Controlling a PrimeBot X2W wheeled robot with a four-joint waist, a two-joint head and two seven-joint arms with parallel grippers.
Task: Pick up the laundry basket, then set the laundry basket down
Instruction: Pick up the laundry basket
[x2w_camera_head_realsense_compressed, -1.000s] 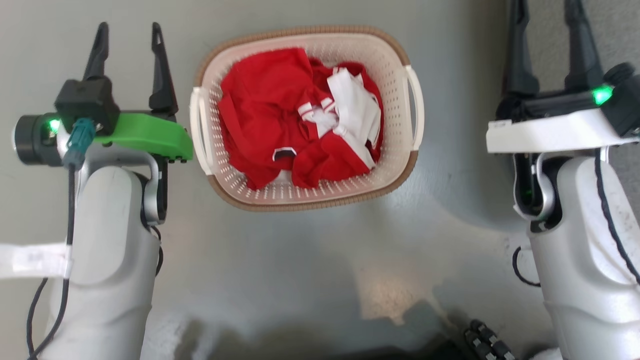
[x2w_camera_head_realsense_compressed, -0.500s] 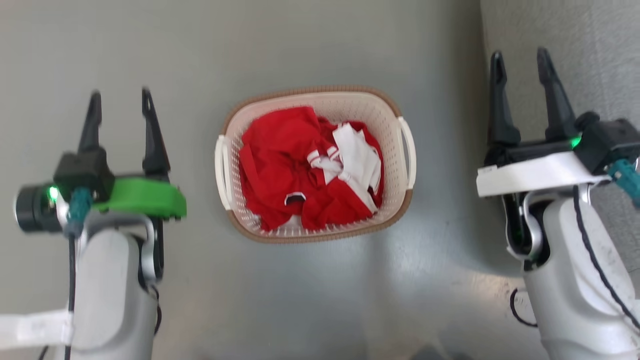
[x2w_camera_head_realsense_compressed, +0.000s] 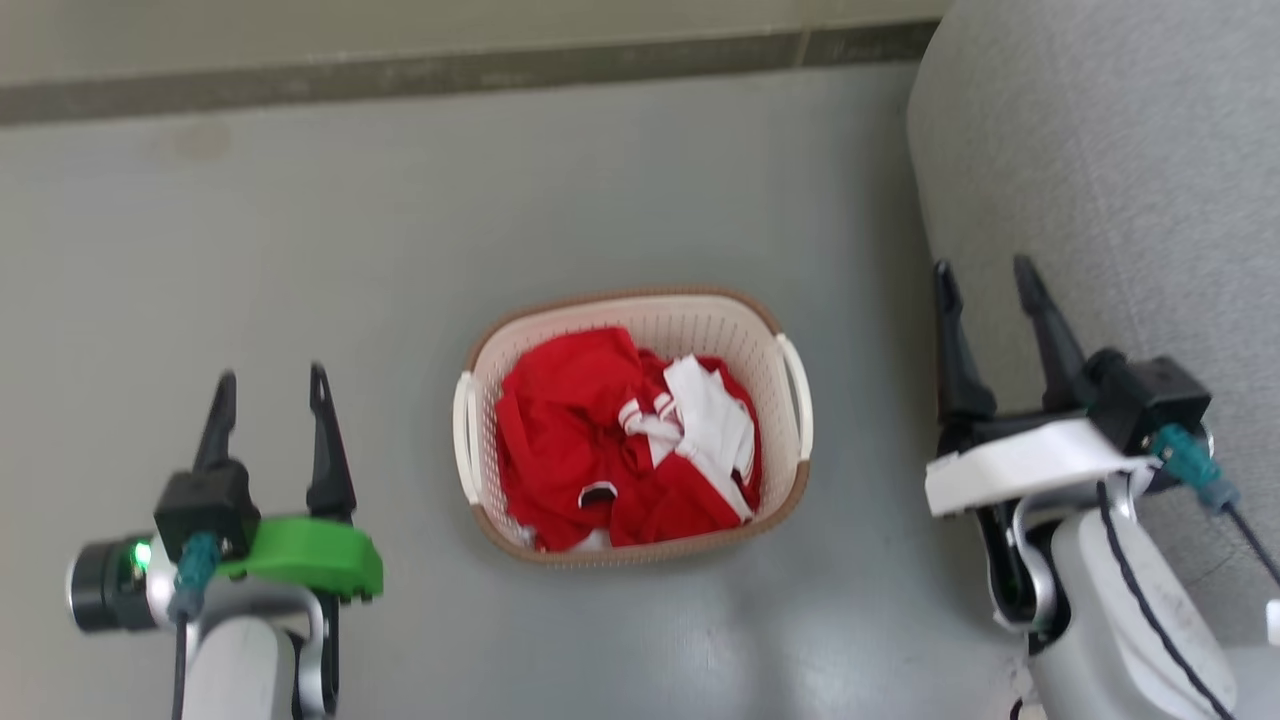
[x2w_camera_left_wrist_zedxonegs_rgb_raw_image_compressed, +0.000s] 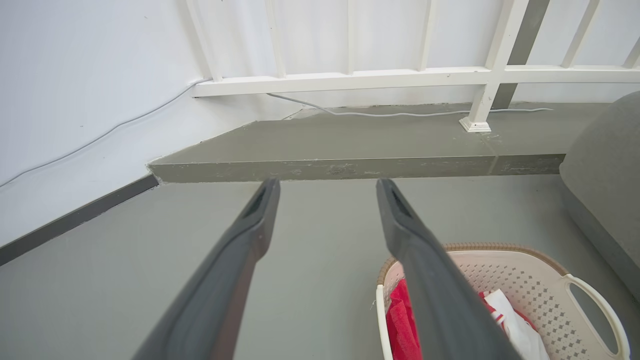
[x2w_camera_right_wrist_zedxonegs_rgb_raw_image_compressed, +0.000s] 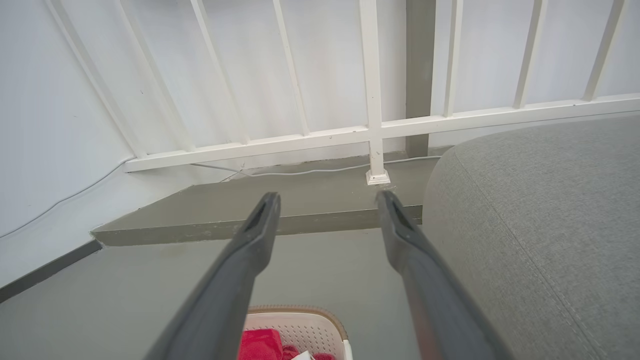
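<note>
Claws nearest me, left gripper (x2w_camera_head_realsense_compressed: 271, 375) and right gripper (x2w_camera_head_realsense_compressed: 981, 263), are both hanging released and empty. Between them, well apart from each, the cream-white perforated plastic laundry basket (x2w_camera_head_realsense_compressed: 640, 325) with its brown woven-look rim is sitting on the grey floor (x2w_camera_head_realsense_compressed: 400, 230), carrying crumpled red and white clothes (x2w_camera_head_realsense_compressed: 560, 440). I am judging it light and stiff-walled, and I am aiming for its white side handles (x2w_camera_head_realsense_compressed: 463, 430).

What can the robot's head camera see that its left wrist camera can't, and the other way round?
Head view extras: the right gripper, open, and the whole laundry basket from above. Left wrist view extras: a white railing, a white wall and a thin cable along a raised step. Shared: the basket holding red and white clothes on the grey floor, the open left gripper, and the grey cushion.
</note>
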